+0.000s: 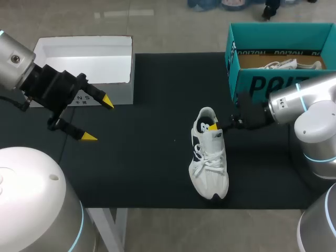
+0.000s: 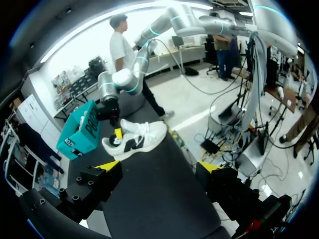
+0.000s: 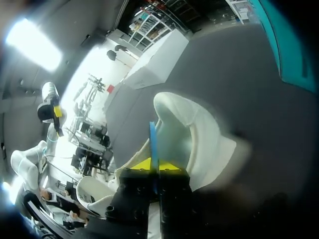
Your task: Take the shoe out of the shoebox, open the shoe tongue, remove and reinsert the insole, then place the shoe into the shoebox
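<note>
A white sneaker (image 1: 210, 163) with dark side panels lies on the black mat (image 1: 147, 157), toe toward the near edge. My right gripper (image 1: 214, 126) comes in from the right at the shoe's collar. In the right wrist view this gripper (image 3: 159, 165) is shut on a thin blue-edged sheet (image 3: 153, 139), seemingly the insole, standing up out of the shoe (image 3: 189, 129). My left gripper (image 1: 98, 119) hangs open and empty over the mat's left side, well apart from the shoe. Ahead of the left gripper (image 2: 158, 167) lie the shoe (image 2: 134, 142) and the teal shoebox (image 2: 82, 132).
The teal shoebox (image 1: 262, 84) stands at the back right behind my right arm, with another white shoe (image 1: 286, 65) inside. A white open box (image 1: 118, 92) stands at the back left, just beyond my left gripper.
</note>
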Motion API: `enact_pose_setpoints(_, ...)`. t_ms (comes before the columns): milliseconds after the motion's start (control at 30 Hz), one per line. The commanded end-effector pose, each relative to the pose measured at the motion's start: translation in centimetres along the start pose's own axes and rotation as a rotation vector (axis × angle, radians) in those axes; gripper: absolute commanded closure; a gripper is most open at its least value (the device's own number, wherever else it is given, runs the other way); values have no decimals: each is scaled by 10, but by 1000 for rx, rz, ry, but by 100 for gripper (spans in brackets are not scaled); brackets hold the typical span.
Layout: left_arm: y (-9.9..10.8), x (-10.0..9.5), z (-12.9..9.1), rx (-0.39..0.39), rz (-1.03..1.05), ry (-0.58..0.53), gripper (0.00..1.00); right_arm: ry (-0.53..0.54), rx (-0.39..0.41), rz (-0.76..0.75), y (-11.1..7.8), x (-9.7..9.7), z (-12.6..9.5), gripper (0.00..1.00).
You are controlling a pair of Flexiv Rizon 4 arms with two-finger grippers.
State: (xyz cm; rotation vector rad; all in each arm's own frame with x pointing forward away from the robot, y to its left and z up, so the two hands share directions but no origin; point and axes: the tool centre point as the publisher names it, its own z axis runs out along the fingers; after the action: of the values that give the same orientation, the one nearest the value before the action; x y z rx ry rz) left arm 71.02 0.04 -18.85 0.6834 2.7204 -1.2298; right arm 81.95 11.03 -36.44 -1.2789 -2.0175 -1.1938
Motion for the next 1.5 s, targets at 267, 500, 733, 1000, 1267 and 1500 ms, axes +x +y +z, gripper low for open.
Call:
enact_pose_setpoints(267,0,0,-1,-3,-1,3,0,-18,-16,18,-7,0,6,63)
enact_pose_setpoints(500,0,0,-1,-3,-1,3,0,-34,-42,-7,12,10,-3,0)
enact_pose_setpoints(733,0,0,-1,-3,-1,3,0,-97,-71,-31,34,10,-19,0)
enact_pose_setpoints(1000,0,0,-1,-3,-1,3,0,-255,-134,19,39,27,-52,0)
enact_pose_setpoints(1267,0,0,-1,-3,-1,3,0,-547,-94,95,17,53,-39,0)
enact_pose_setpoints(1500,0,0,-1,-3,-1,3,0,-707,-31,88,18,71,-24,0)
